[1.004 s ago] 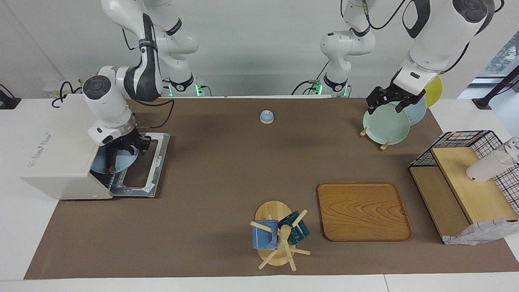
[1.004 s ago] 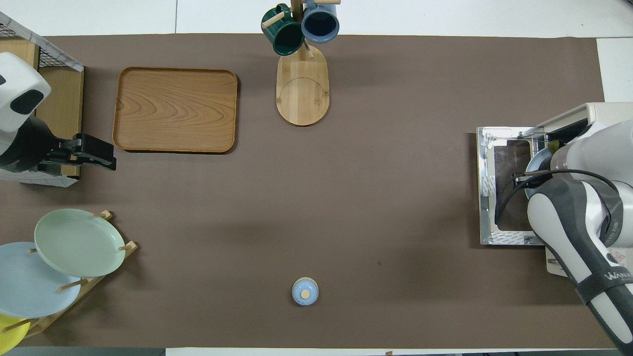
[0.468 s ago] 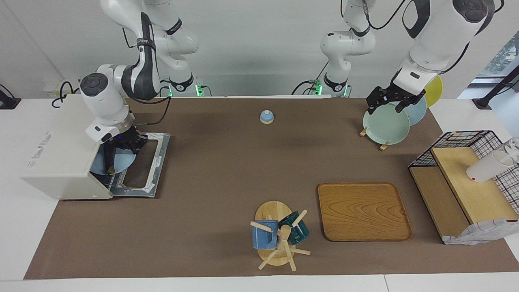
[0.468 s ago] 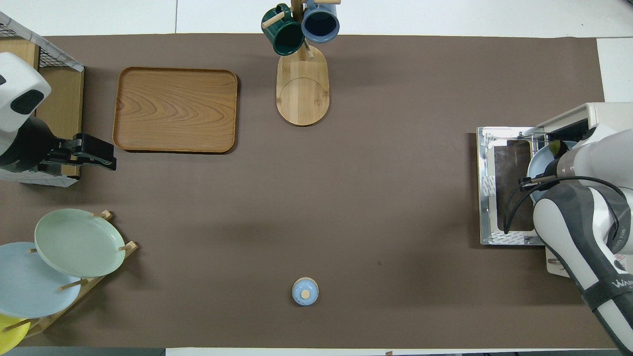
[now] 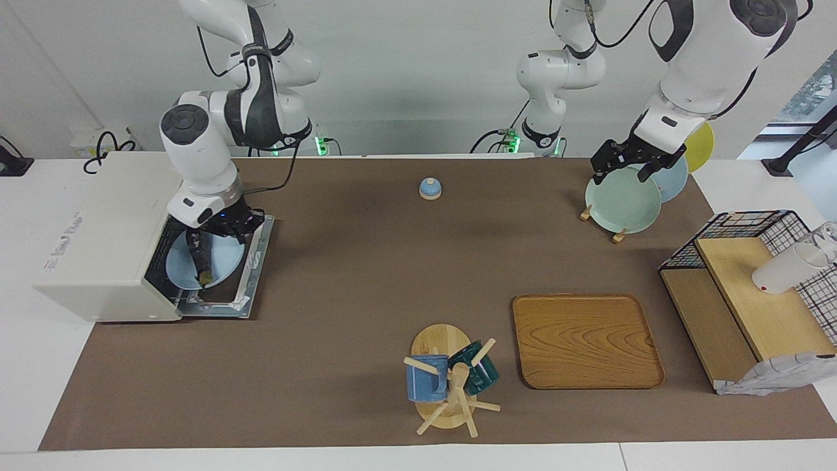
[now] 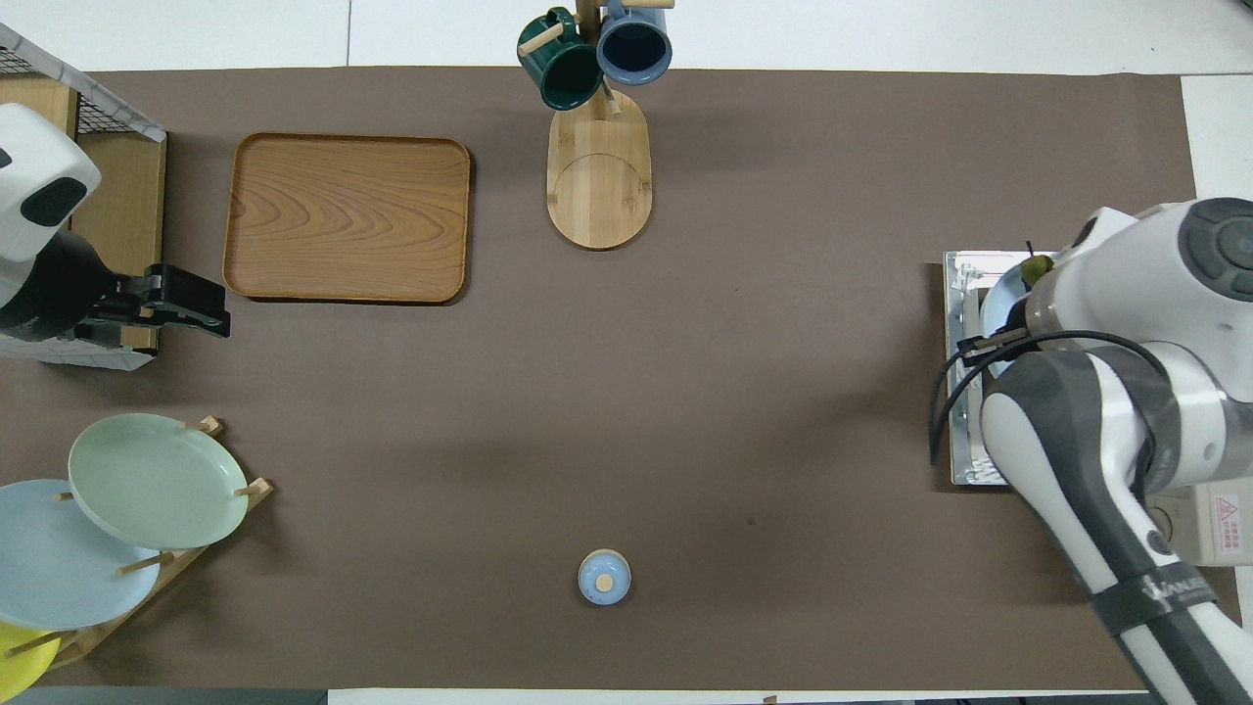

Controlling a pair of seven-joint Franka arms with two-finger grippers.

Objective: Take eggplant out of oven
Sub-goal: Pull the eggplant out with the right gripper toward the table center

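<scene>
Gripping the eggplant [image 5: 198, 260] near its top, the right gripper [image 5: 210, 237] is hung over the pale blue plate [image 5: 225, 258] on the oven [image 5: 98, 235] door, so it's clear. Left gripper [image 5: 629, 165] is parked, jaws spread, near the plate rack.

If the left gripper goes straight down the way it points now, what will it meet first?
Probably the brown table top near the wooden tray; the open left gripper hangs high up, to the shelf side of the green plate. Depth is hard to judge.
</scene>
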